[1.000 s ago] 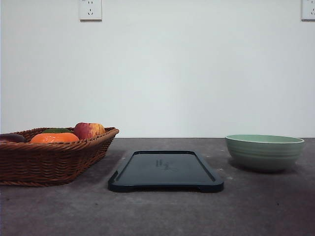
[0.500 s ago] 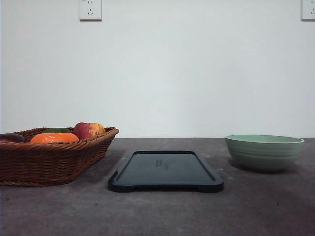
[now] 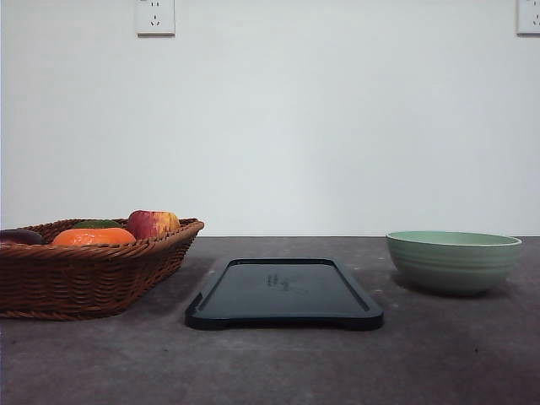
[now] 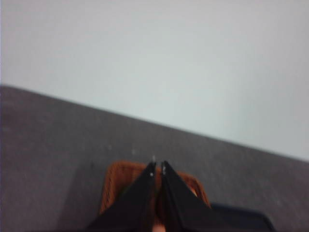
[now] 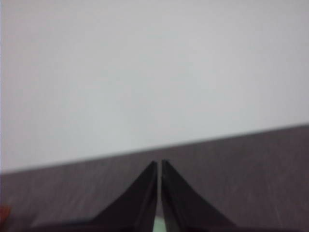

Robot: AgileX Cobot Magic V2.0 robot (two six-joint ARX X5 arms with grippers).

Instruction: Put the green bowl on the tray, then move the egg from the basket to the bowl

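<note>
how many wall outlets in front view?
2. One outlet at the wall's upper left, above the basket; the other outlet at the upper right edge, partly cropped, above the bowl.

A plain white painted wall (image 3: 337, 126) was seen behind a dark grey, mottled stone-like bench (image 3: 278, 363). Two white plastic wall sockets (image 3: 155, 16) were mounted high up, one (image 3: 529, 15) at the right edge. Soft, even light was cast.
</note>
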